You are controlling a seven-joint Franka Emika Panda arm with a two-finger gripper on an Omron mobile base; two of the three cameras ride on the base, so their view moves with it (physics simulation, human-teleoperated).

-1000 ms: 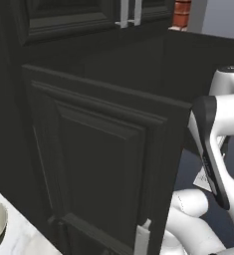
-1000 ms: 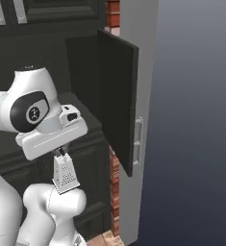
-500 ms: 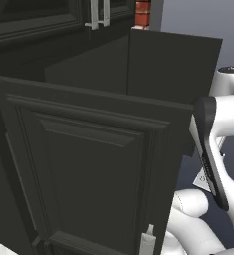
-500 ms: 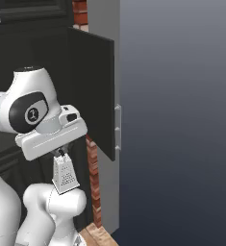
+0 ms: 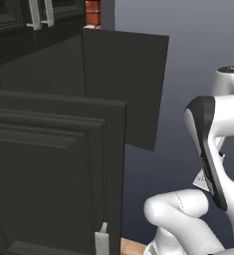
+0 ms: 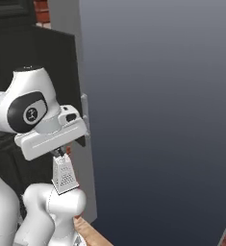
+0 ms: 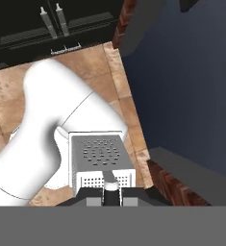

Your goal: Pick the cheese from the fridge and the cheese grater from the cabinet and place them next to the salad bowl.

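The cheese grater, pale grey with dotted holes, hangs upright from my gripper, which is shut on its top handle. In the hand view the cheese grater points down toward the tiled floor, with the fingertips pinched on it. The arm is folded close over its own base. The black cabinet stands to the left with its raised-panel door swung open toward me. A second open door shows behind it. The cheese and the salad bowl are out of view.
A large flat grey-blue surface rises on the right. One black door is seen at a slant behind the arm. Brown floor tiles and a red brick strip lie below. Black units with silver handles stand further off.
Both base views have swung, so the camera has moved: the cabinet doors slid left and the grey-blue surface grew. The pale counter corner left the picture. The grater stays in the shut gripper.
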